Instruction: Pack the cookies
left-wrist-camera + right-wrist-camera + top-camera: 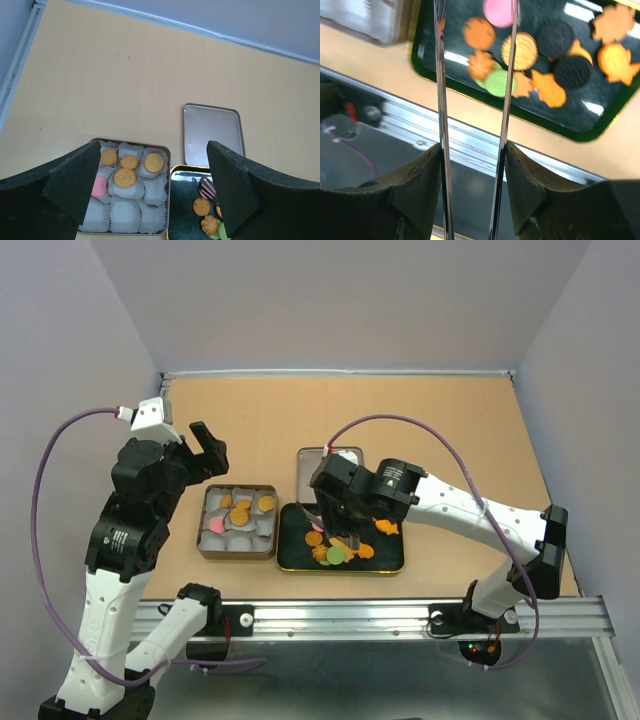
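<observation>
The right gripper, its thin metal tongs slightly apart and empty, hangs over the black tray where most cookies wait, few in the neighbouring paper-lined square tin.

On the bench, a tin lined with paper cups holds a few cookies. Just right of it, a dark tray carries more. The right hand hangs over the tray; the left hand is raised beyond the tin, its fingers apart. A lid lies behind the tray.

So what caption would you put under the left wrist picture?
Open left gripper hovering above a tin of paper cups partly filled with cookies, its lid lying beside.
</observation>
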